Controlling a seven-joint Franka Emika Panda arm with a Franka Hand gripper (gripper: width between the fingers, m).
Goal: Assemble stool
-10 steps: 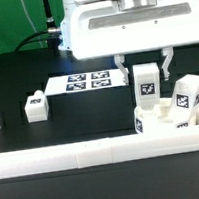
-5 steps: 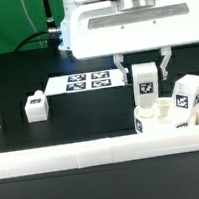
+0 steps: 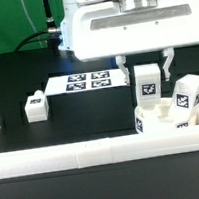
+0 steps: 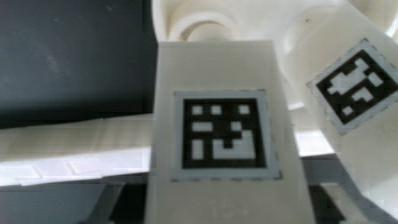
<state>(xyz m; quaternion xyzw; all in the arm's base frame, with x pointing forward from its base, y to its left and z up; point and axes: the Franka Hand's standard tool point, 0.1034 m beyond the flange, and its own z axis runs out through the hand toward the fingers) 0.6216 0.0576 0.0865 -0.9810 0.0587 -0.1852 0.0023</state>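
Leg [image 3: 146, 88] upright — clamped in narrow-set tool [image 3: 146, 77].

A tagged leg [image 4: 222, 120] looms (second leg [image 4: 356, 80] beside it)

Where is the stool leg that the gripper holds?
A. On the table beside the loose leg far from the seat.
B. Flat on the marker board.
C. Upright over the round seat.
C: the gripper is shut on the leg, which stands upright directly over the seat.
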